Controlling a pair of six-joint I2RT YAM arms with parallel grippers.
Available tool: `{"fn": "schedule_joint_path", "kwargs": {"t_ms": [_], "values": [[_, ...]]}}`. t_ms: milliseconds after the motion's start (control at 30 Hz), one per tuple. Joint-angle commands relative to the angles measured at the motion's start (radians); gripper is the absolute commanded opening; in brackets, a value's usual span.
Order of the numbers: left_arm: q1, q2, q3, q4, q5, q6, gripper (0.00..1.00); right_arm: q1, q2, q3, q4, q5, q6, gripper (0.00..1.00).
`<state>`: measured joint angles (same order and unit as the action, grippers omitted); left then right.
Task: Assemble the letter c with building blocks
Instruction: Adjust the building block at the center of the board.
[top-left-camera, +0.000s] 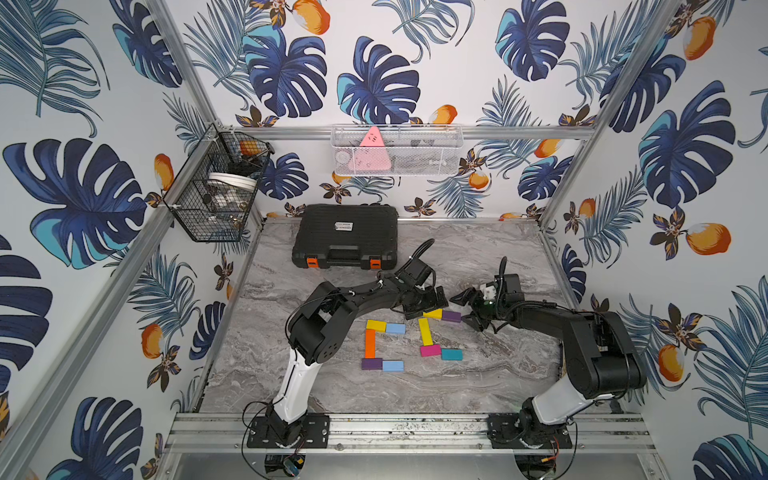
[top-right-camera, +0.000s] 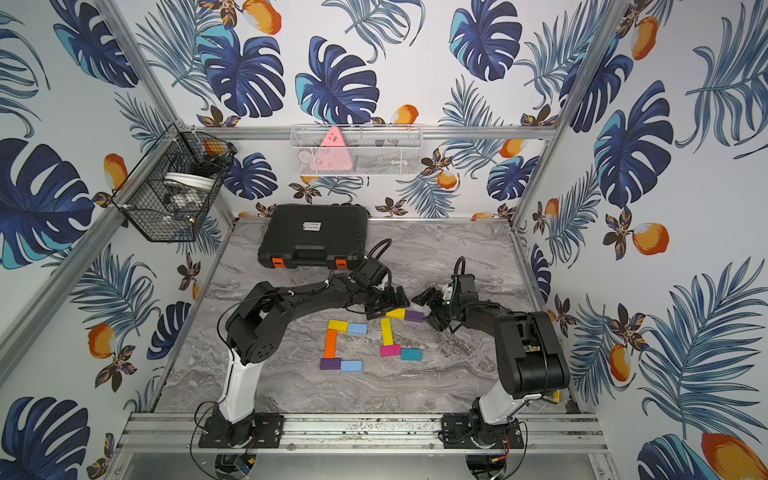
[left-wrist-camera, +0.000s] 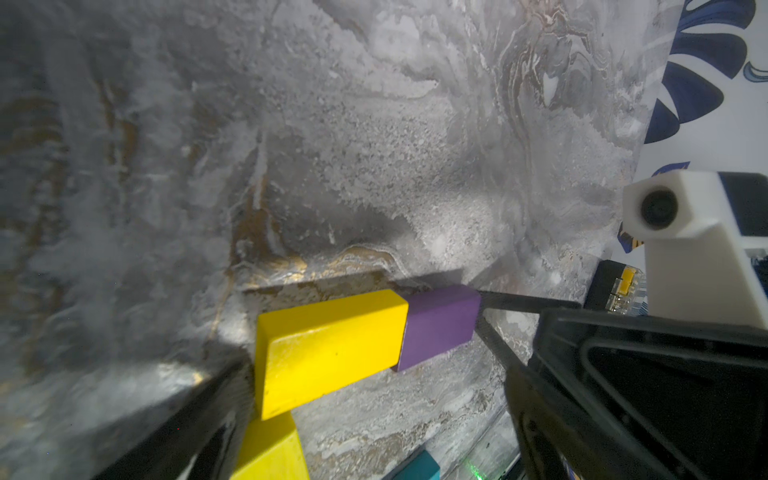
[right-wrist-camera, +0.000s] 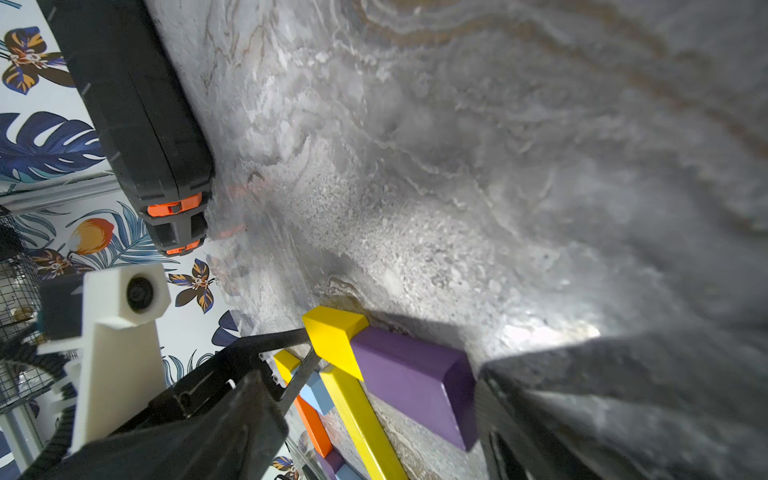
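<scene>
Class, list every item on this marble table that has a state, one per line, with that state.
Black plastic case, closed.
Left end effector, open, by the short yellow rectangular block.
Right end effector, open, at the far purple rectangular block.
Those two blocks, lying end to end, touching, ungripped.
</scene>
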<state>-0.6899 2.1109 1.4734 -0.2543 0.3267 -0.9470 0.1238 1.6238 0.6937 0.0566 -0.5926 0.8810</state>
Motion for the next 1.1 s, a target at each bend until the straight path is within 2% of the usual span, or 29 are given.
{"fn": "schedule_joint_path", "kwargs": {"t_ms": [0, 133, 267, 400, 467, 667, 1067], "values": [[0.001, 0.001, -0.005, -0.025, -0.009, -0.016, 0.99, 0.000, 0.014, 0.004, -0.032, 0.011, 0.015, 0.82], [0.010, 0.000, 0.004, -0.031, -0.012, -0.016, 0.99, -0.003, -0.008, 0.004, -0.052, 0.015, 0.001, 0.84], [0.062, -0.029, 0.010, -0.055, -0.020, 0.002, 0.99, -0.006, -0.068, 0.000, -0.110, 0.032, -0.034, 0.87], [0.094, -0.077, 0.016, -0.145, -0.034, 0.053, 0.99, -0.006, -0.129, -0.015, -0.169, 0.049, -0.073, 0.87], [0.093, -0.095, 0.004, -0.181, -0.031, 0.070, 0.99, -0.006, -0.159, -0.028, -0.199, 0.058, -0.097, 0.87], [0.058, -0.159, -0.125, -0.117, 0.005, 0.028, 0.99, -0.006, -0.229, -0.071, -0.291, 0.094, -0.175, 0.87], [-0.006, -0.108, -0.105, -0.090, 0.008, 0.014, 0.99, -0.006, -0.350, -0.127, -0.397, 0.133, -0.236, 0.87]]}}
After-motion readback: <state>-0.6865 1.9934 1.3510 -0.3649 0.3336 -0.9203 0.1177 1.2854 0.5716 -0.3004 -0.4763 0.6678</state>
